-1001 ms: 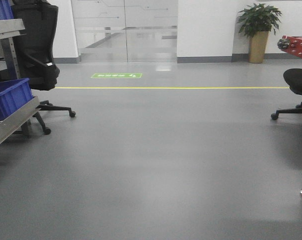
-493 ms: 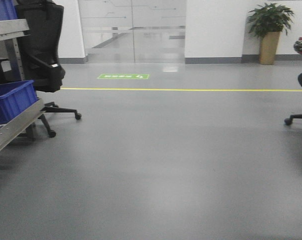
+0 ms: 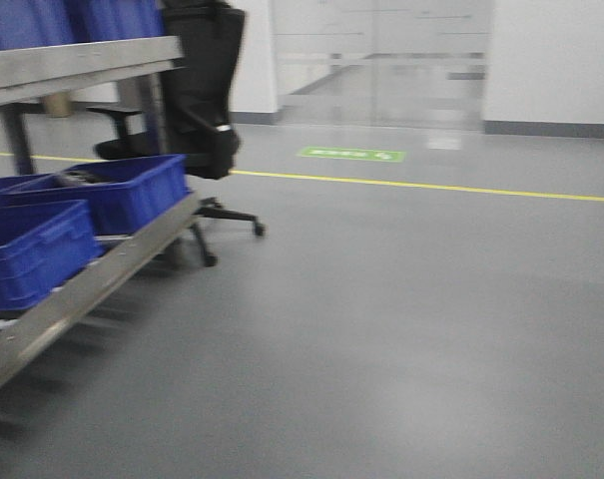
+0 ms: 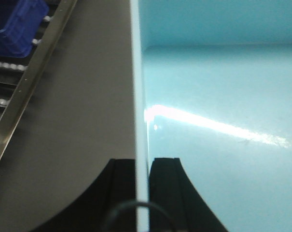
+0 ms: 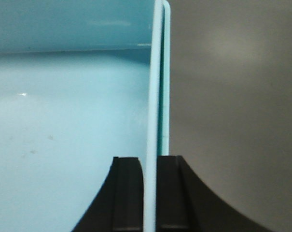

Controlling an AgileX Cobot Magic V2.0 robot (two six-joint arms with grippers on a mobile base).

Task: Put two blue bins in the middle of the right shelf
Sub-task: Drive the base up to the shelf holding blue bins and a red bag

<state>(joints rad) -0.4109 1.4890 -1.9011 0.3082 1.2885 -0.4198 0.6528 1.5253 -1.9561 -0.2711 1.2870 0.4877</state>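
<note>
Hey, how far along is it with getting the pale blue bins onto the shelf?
Done: a pale blue bin is picked up, the left gripper clamped on one wall, the right gripper on the opposite wall. In hand: carrying it; a steel rack with dark blue bins shows ahead-left. Left: placing it on the shelf. Whether this is one bin or two stacked, I can't tell.
</note>
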